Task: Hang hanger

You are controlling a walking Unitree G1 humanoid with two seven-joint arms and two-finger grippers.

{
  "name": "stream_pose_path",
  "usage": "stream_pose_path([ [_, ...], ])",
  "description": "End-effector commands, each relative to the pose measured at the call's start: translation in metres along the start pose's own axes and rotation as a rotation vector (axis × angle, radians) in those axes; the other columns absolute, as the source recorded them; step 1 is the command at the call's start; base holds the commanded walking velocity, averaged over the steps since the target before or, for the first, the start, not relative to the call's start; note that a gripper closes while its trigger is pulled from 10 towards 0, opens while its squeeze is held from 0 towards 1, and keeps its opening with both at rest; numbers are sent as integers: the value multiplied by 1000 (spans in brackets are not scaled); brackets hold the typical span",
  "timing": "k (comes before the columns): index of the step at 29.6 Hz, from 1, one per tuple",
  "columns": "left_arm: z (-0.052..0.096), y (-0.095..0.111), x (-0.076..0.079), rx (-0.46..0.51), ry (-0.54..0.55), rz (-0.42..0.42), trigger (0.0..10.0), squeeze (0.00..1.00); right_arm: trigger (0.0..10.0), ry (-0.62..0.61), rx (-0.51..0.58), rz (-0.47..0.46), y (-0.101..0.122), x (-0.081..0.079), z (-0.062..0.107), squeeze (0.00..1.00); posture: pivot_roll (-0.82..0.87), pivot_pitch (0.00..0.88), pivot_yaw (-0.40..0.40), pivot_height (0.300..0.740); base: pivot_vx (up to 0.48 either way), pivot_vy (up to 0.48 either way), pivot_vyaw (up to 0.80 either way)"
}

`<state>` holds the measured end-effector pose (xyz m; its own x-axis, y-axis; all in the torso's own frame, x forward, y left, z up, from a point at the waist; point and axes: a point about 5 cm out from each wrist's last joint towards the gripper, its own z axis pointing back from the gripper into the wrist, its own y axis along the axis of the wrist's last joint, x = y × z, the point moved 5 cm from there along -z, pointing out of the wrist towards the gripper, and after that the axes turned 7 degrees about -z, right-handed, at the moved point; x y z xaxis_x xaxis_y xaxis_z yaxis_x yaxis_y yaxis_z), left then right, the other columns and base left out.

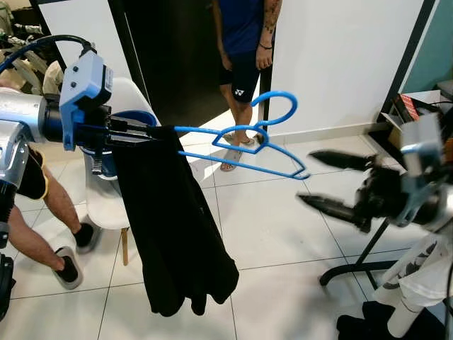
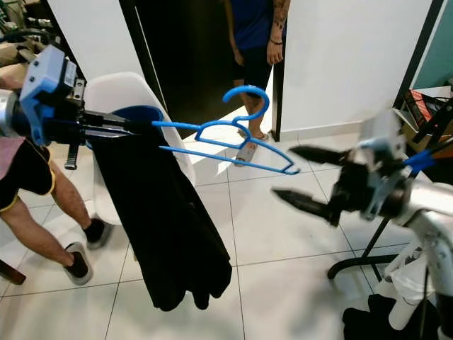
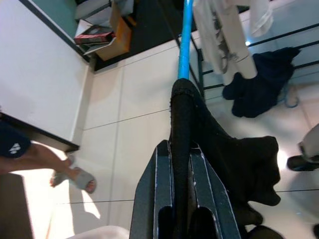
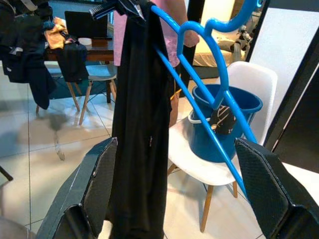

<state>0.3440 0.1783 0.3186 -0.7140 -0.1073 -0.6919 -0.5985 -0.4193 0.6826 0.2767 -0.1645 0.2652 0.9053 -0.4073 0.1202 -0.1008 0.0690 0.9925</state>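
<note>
A blue plastic hanger (image 1: 249, 145) is held out level in mid-air, its hook (image 1: 279, 106) pointing up and away. A black garment (image 1: 173, 234) is draped over its near end and hangs down. My left gripper (image 1: 145, 133) is shut on that covered end of the hanger; in the left wrist view its fingers (image 3: 194, 184) clamp the black cloth and the blue bar (image 3: 185, 40) runs on ahead. My right gripper (image 1: 322, 180) is open, just right of the hanger's far tip, not touching it. Its wide fingers (image 4: 269, 184) frame the hanger (image 4: 219, 94) and the garment (image 4: 137, 124).
A white chair (image 1: 106, 205) with a blue bucket (image 4: 224, 122) on it stands behind the garment. One person (image 1: 244, 49) stands in the dark doorway, another person's legs (image 1: 42, 212) are at the left. A black rack base (image 1: 361, 265) and hung clothes (image 3: 229, 35) are at the right.
</note>
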Motion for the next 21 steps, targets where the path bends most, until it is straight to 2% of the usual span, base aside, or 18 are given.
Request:
stream_pose_path([
  [1, 5, 3, -8, -10, 36, -31, 0, 0, 10000, 50, 11, -5, 1, -11, -8, 0, -47, 0, 72, 740, 0, 0, 0],
  [3, 0, 0, -10, -31, 53, -57, 0, 0, 10000, 94, 21, -20, -1, -18, -17, 0, -45, 0, 67, 740, 0, 0, 0],
  [9, -4, -3, -11, -38, 67, -67, 0, 0, 10000, 123, 33, -32, -1, -22, -24, 0, -47, 0, 60, 740, 0, 0, 0],
  [10, -8, 0, -12, -5, 82, -56, 0, 0, 10000, 144, 28, -40, -5, -27, -33, 0, -47, 0, 68, 740, 0, 0, 0],
  [13, -14, 3, -13, 17, 92, -58, 0, 0, 10000, 169, 32, -58, -9, -32, -41, 0, -49, 0, 61, 740, 0, 0, 0],
  [14, -19, 5, -13, 43, 103, -53, 0, 0, 10000, 185, 28, -66, -13, -36, -49, 0, -44, 0, 59, 740, 0, 0, 0],
  [15, -24, 6, -13, 53, 104, -58, 2745, 0, 10000, 188, 23, -69, -18, -38, -57, 0, -45, 0, 60, 740, 0, 0, 0],
  [16, -24, 6, -13, 53, 104, -58, 2745, 0, 10000, 188, 23, -69, -18, -38, -57, 0, -45, 0, 60, 740, 0, 0, 0],
  [17, -28, 6, -12, 54, 101, -63, 4392, 0, 10000, 188, 20, -68, -20, -38, -62, 0, -44, 0, 59, 740, 0, 0, 0],
  [18, -28, 6, -12, 54, 101, -63, 4392, 0, 10000, 188, 20, -68, -20, -38, -62, 0, -44, 0, 59, 740, 0, 0, 0],
  [19, -31, 7, -12, 64, 102, -64, 8549, 0, 10000, 172, 21, -62, -21, -36, -68, 0, -43, 0, 61, 740, 0, 0, 0],
  [20, -31, 7, -12, 64, 102, -64, 8549, 0, 10000, 172, 21, -62, -21, -36, -68, 0, -43, 0, 61, 740, 0, 0, 0],
  [21, -33, 8, -13, 69, 100, -69, 10000, 0, 10000, 153, 31, -57, -20, -33, -74, 0, -44, 0, 62, 740, 0, 0, 0],
])
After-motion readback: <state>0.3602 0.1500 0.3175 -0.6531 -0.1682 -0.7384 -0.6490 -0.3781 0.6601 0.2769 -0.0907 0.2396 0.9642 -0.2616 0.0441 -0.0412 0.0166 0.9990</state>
